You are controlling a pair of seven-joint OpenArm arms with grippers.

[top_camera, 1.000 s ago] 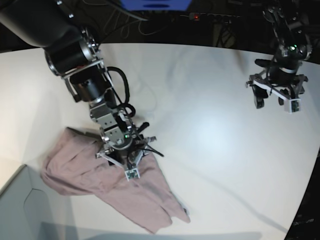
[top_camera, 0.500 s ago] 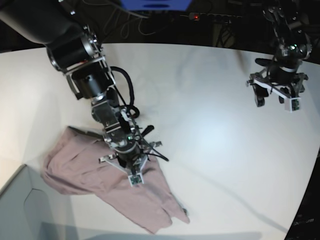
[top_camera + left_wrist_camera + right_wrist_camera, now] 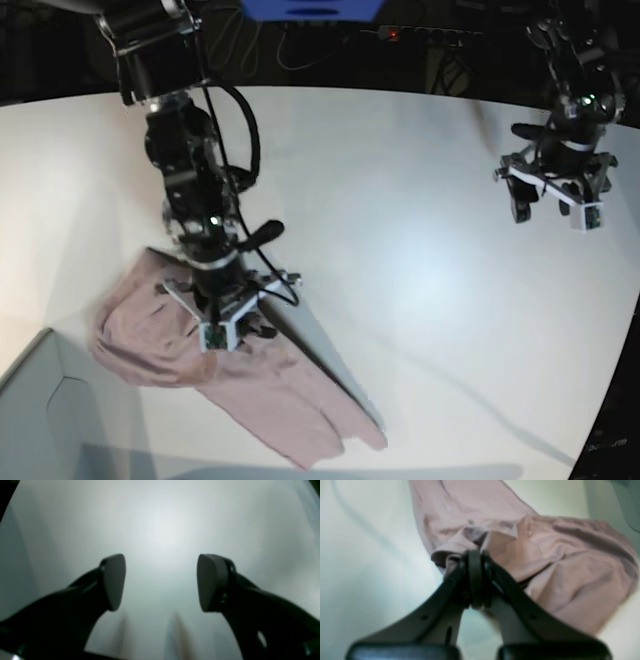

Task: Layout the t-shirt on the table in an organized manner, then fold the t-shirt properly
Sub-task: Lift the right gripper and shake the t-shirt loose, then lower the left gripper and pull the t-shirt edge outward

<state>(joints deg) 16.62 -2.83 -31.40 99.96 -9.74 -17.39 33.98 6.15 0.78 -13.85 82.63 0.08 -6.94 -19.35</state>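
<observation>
The dusty pink t-shirt (image 3: 140,335) lies crumpled at the table's (image 3: 400,200) front left, one end trailing toward the front edge. My right gripper (image 3: 245,322) stands over its middle, shut on a gathered fold of the t-shirt (image 3: 570,567). In the right wrist view the right gripper (image 3: 475,557) has its jaws pressed together with fabric bunched around the tips. My left gripper (image 3: 548,200) hovers open at the far right, well away from the shirt. In the left wrist view the left gripper (image 3: 161,582) has only bare table (image 3: 160,517) between its pads.
A pale grey box corner (image 3: 50,420) sits at the front left beside the shirt, and the same box (image 3: 620,500) shows in the right wrist view. Cables and a power strip (image 3: 420,35) lie beyond the table's far edge.
The right gripper has shut on the shirt, and its arm has straightened over the cloth. The shirt's right edge has lifted, casting a shadow. The left arm has barely moved.
</observation>
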